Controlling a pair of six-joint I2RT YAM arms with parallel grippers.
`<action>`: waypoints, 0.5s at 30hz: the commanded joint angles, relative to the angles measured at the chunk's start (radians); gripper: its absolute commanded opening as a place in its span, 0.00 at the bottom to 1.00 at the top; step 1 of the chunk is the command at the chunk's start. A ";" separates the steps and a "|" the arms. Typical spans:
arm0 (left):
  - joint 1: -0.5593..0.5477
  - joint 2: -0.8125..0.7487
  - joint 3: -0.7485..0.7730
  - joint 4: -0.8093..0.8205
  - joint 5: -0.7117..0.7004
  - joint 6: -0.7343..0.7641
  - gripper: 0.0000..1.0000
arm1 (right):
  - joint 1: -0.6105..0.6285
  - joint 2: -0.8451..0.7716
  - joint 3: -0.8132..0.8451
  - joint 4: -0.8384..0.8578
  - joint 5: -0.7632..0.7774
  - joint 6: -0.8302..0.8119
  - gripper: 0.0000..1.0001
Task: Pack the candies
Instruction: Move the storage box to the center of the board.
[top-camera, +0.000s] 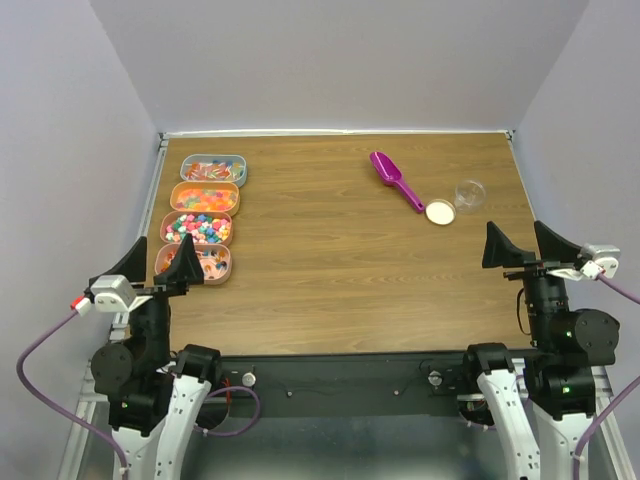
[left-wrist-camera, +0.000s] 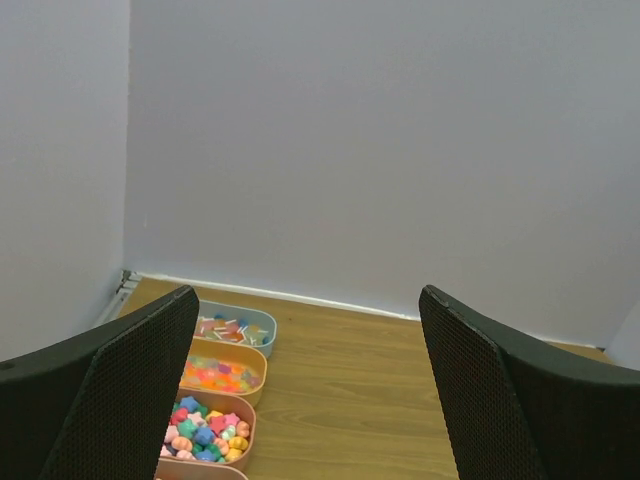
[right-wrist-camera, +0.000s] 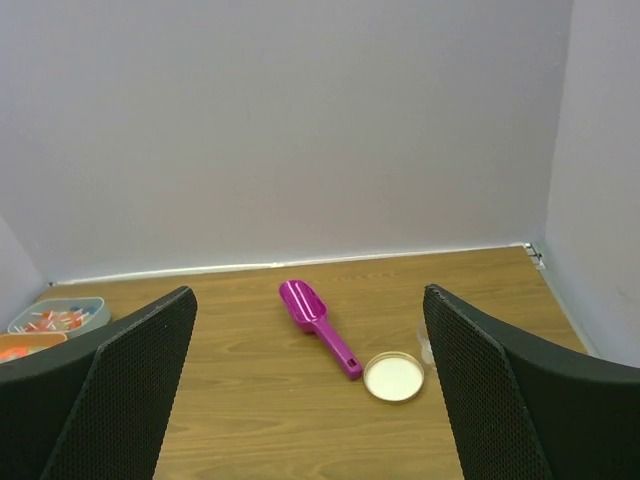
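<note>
The candies (top-camera: 198, 229) all sit on the far left of the table (top-camera: 330, 270), sorted into four oval trays (top-camera: 238, 198) lined up in a column that runs from the back toward the left arm. The rearmost tray, blue-grey, has red-orange and white wrapped pieces. Next is an orange tray of orange-yellow gummies, then a pink one heaped with pastel multicoloured sweets. The nearest tray is partly hidden behind a finger of the left arm. The trays touch one another, or nearly so, and sit just inside the table's left edge. Any print on the wrappers is too small to read from where I stand.

Across a wide bare stretch of wood-grain tabletop, toward the back right, lies the magenta scoop (top-camera: 396, 179), its bowl pointing to the rear and its handle angled toward the round cream lid (top-camera: 440, 211). The handle tip is just beside the lid. A small clear cup (top-camera: 469, 192) stands upright next to the lid, on its right.

The left gripper (top-camera: 165, 245) hangs at the near left corner, over the closest tray, fingers spread wide with nothing between them. The right gripper (top-camera: 515, 235) is at the near right edge, likewise spread wide and holding nothing.

Lavender walls (top-camera: 330, 60) close in the left, back and right sides, and a white rim (top-camera: 335, 132) runs along the rear edge.
</note>
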 joint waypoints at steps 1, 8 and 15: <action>0.001 -0.088 -0.023 0.005 -0.004 -0.026 0.99 | 0.009 -0.029 -0.011 0.018 -0.043 -0.005 1.00; 0.001 -0.031 -0.044 -0.017 -0.010 -0.084 0.99 | 0.015 -0.046 -0.045 0.023 -0.096 0.036 1.00; 0.001 0.243 0.000 -0.080 0.048 -0.206 0.99 | 0.030 -0.057 -0.065 0.029 -0.100 0.034 1.00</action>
